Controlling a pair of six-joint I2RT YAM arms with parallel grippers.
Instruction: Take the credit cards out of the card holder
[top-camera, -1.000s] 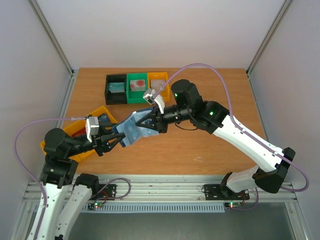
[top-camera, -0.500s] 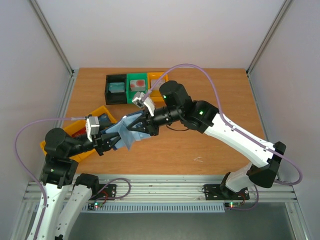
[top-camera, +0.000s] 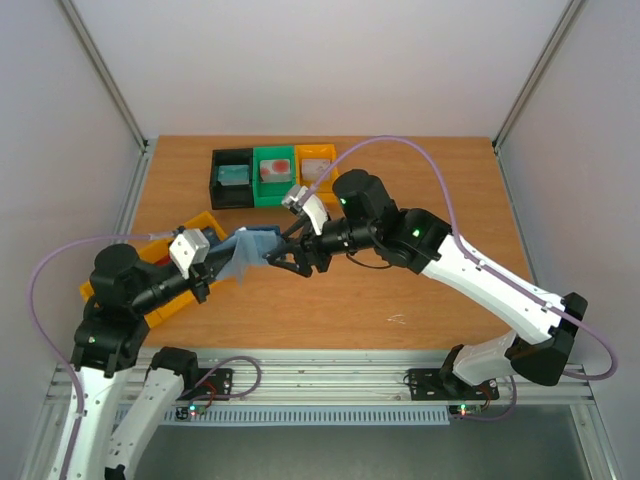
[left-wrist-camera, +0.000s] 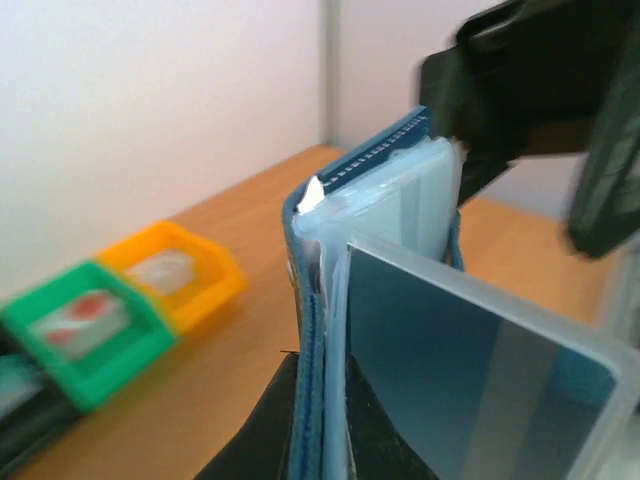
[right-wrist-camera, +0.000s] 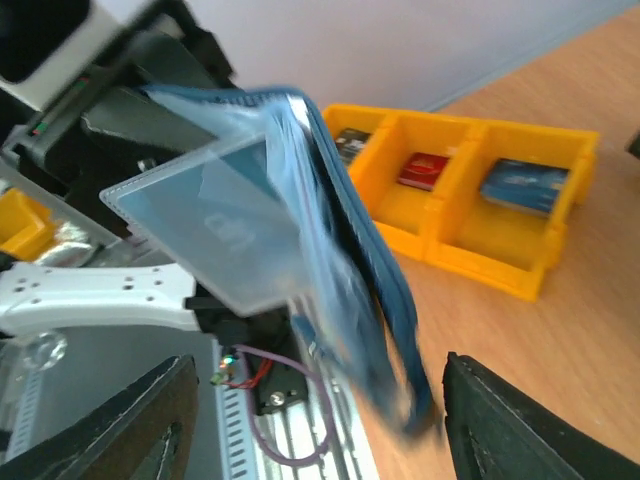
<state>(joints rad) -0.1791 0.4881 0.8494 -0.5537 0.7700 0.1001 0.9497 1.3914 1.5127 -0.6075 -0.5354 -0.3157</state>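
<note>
**A:** Room first, quick?

**B:** Pale walls (top-camera: 300, 60) on 3 sides, metal frame posts (top-camera: 105, 75) at the far corners. The wood-brown surface (top-camera: 420, 300) fills the middle, w/ a small pale scuff (top-camera: 397, 320) near the front, R of centre.

**A:** Arms?

**B:** R arm (top-camera: 480, 275) reaches from front R to the centre. L arm (top-camera: 115, 290) is bent at front L. Purple cables (top-camera: 400, 140) loop over both.

**A:** Bins?

**B:** Yellow bin (right-wrist-camera: 470, 250) w/ several compartments sits at the L side. Black bin (top-camera: 216, 180), green bin (top-camera: 272, 198) and orange bin (top-camera: 317, 149) stand in a row at the far side.

**A:** Card holder?

**B:** Card holder (top-camera: 250, 248) is off the surface, btw the two arms, just beside the yellow bin's R end. It's on edge w/ pages fanned, and one clear pocket page (right-wrist-camera: 215, 225) sticks out. L jaws are clenched on its near lower edge. R jaws are released, spread wide to either side, not touching it.

**A:** Credit cards?

**B:** Credit cards (right-wrist-camera: 425, 168) lie in the yellow bin's compartments; a red one and a blue one show clearly. There are more in the far row. Can't tell if any sit in the pockets.

**A:** Vs a sec ago?

**B:** R jaws pinched the holder's far edge then; now they've let go. The holder has shifted L toward the yellow bin and looks narrower, less spread.
</note>
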